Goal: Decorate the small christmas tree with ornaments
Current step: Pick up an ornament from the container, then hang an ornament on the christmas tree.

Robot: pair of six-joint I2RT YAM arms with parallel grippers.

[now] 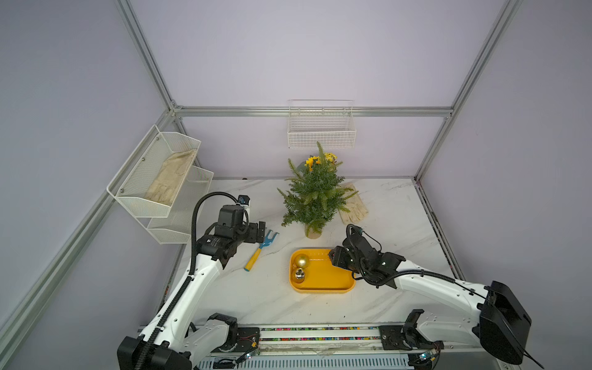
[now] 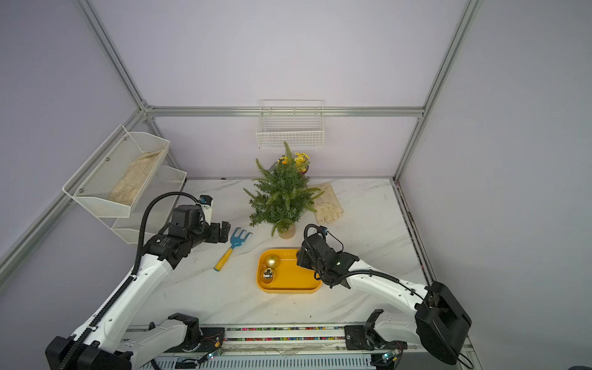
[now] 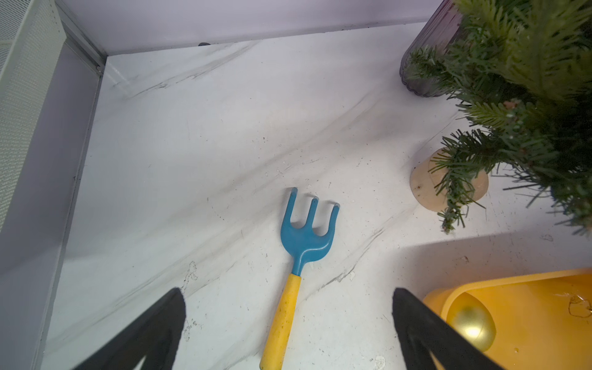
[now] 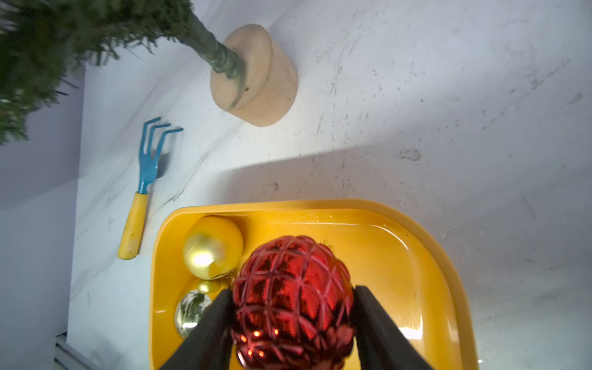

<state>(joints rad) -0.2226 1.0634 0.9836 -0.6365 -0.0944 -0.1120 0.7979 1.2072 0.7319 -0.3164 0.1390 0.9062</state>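
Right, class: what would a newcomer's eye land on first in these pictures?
The glittery red ornament, clasped by the right gripper over the yellow tray. Next comes the small christmas tree, standing undecorated mid-table. A gold ornament and a mirror-shiny ornament lie together at one end of the tray.

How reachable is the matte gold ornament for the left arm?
Probably yes: the open left hand hovers over the rake, and the matte gold ornament sits in the tray's end nearest it. The right hand, gripping the red ornament close by, might crowd it.
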